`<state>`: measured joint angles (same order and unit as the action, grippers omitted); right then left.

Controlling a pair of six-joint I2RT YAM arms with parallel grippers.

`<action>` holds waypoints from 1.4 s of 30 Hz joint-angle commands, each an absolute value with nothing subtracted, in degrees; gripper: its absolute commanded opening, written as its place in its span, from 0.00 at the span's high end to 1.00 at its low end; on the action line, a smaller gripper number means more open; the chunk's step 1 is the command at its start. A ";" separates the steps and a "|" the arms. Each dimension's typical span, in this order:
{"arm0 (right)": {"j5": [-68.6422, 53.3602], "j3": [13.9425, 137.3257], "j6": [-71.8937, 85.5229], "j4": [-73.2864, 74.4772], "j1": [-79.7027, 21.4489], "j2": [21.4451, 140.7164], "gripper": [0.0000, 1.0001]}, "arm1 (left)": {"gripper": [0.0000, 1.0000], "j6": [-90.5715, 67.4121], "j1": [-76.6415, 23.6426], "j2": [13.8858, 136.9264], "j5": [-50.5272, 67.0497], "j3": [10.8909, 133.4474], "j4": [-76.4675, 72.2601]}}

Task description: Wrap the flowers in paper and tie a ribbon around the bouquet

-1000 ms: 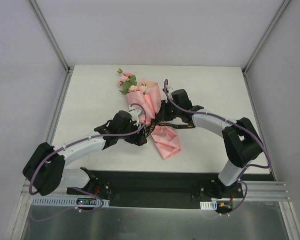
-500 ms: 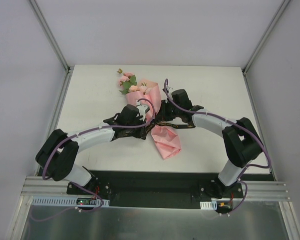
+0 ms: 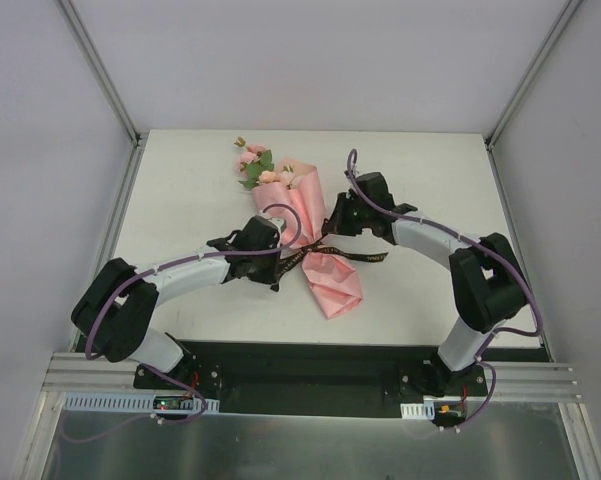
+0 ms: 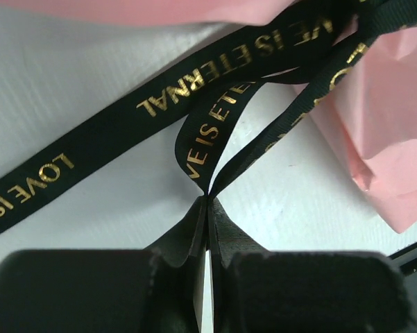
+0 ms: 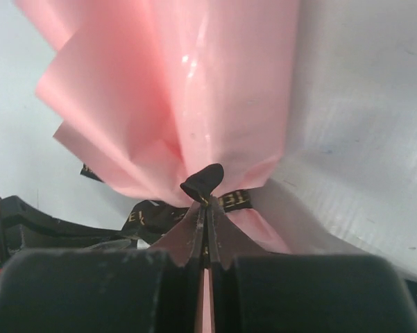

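In the overhead view your left gripper [image 3: 283, 263] sits just left of centre, a little to the lower left of the narrow middle of the bouquet [image 3: 302, 215]. The bouquet lies slantwise on the white table [image 3: 180, 190], with the flowers [image 3: 254, 164] poking out toward the upper left and the pink paper [image 3: 332, 283] fanning toward the lower right. In the left wrist view your left gripper [image 4: 208, 202] is clenched: its fingers meet on a fold of the black ribbon [image 4: 194, 76], and two strands run up from the pinch toward the upper right. You can read "LOVE IS ETERNAL" in gold capitals along the long strand that crosses from lower left to upper right, and part of the same line on the folded strand. A corner of the paper [image 4: 392, 139] fills the right edge of that view. Right of centre overhead, your right gripper [image 3: 333, 222] rests against the bouquet's right side, and a loose ribbon [image 3: 365, 255] end trails rightward below it. In the right wrist view your right gripper [image 5: 205, 206] is clamped too, nipping a small black loop of ribbon [image 5: 202, 179] against the gathered paper [image 5: 215, 90]; only a few gold letters show there.
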<state>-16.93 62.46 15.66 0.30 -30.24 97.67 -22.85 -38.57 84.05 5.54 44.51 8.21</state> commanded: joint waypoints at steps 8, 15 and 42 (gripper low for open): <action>-9.32 60.91 21.62 1.94 -24.44 99.40 1.00 | 1.00 -33.13 -38.32 88.68 0.35 46.32 18.89; -11.69 58.09 24.61 -5.18 -21.18 103.44 1.00 | 1.00 -36.83 -34.72 89.92 0.18 43.95 20.48; -20.74 61.26 15.06 -4.85 -13.88 100.58 0.63 | 0.77 -32.52 -26.02 80.36 6.92 47.63 23.64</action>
